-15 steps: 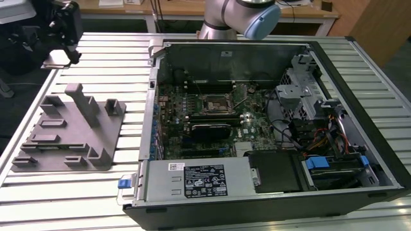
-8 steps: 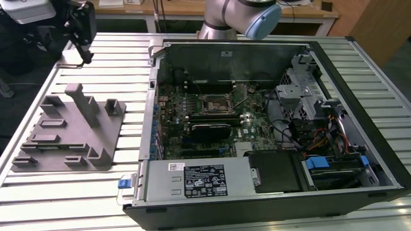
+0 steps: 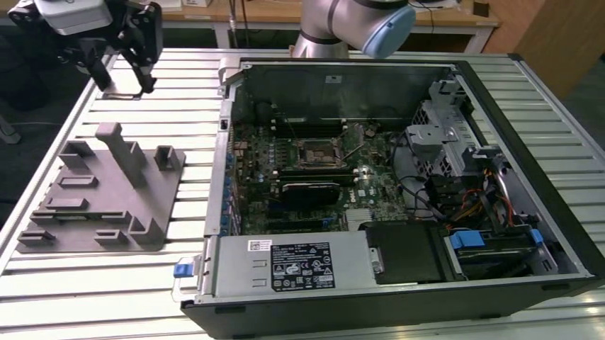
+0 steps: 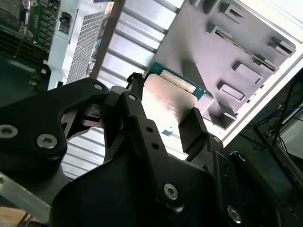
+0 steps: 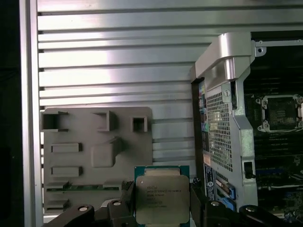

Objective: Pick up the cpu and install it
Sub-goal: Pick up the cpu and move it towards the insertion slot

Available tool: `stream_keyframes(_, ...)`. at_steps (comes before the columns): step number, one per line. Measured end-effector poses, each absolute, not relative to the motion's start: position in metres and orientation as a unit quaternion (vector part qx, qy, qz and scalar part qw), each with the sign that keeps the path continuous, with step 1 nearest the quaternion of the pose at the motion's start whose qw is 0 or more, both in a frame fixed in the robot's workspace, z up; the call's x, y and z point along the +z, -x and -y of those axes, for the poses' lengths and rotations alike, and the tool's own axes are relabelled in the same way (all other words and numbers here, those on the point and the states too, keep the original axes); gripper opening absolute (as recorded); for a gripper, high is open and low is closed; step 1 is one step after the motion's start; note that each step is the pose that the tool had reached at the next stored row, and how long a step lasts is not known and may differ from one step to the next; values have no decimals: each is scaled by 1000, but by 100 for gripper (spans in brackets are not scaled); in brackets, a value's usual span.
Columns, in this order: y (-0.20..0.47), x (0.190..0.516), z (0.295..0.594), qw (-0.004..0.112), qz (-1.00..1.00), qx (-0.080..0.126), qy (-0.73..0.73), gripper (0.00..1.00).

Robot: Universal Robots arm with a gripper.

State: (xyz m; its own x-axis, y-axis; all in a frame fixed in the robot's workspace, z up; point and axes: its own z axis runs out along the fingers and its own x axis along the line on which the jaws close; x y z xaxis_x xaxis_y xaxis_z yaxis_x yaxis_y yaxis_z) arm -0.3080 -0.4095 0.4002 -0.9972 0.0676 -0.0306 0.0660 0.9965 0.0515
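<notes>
In both wrist views the cpu [image 5: 161, 196] [image 4: 165, 94], a flat square chip with a silvery top and green rim, sits clamped between two black fingers. My gripper [image 5: 161, 191] [image 4: 164, 109] is shut on it. In the exterior view the gripper [image 3: 123, 83] hangs high over the slatted table at that view's far left, beyond the grey plastic block [image 3: 104, 191] and well away from the open computer case [image 3: 378, 312]. The black square socket [image 3: 315, 152] [image 5: 279, 113] lies on the motherboard inside the case, with nothing in its frame.
The grey block [image 5: 94, 156] with upright posts and slots lies on the slatted aluminium table [image 3: 189, 71]. The case's metal side wall [image 5: 227, 94] rises between the gripper and the motherboard. Drive cages and cables [image 3: 472, 184] crowd the case's side toward the exterior view's right.
</notes>
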Motion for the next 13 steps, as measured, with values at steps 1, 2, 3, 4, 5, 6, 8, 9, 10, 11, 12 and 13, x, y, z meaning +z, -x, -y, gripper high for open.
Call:
stream_keyframes(1, 305, 400, 409, 16, -999, 25, -33, 55)
stream_keyframes(2, 302, 400, 409, 16, -999, 25, -33, 55)
stream_keyframes(3, 299, 400, 409, 16, -999, 25, -33, 55)
stream_keyframes(4, 296, 400, 409, 16, -999, 25, -33, 55)
stream_keyframes(5, 293, 400, 409, 16, -999, 25, -33, 55)
stream_keyframes(6, 290, 400, 409, 16, -999, 25, -33, 55)
stream_keyframes(8, 284, 400, 408, 16, -999, 25, -33, 55)
stream_keyframes(9, 281, 400, 408, 16, -999, 25, -33, 55)
stream_keyframes(10, 278, 400, 408, 16, -999, 25, -33, 55)
stream_keyframes(11, 274, 400, 408, 16, -999, 25, -33, 55)
stream_keyframes(12, 271, 400, 408, 16, -999, 25, -33, 55)
stream_keyframes(13, 268, 400, 408, 16, -999, 25, -33, 55)
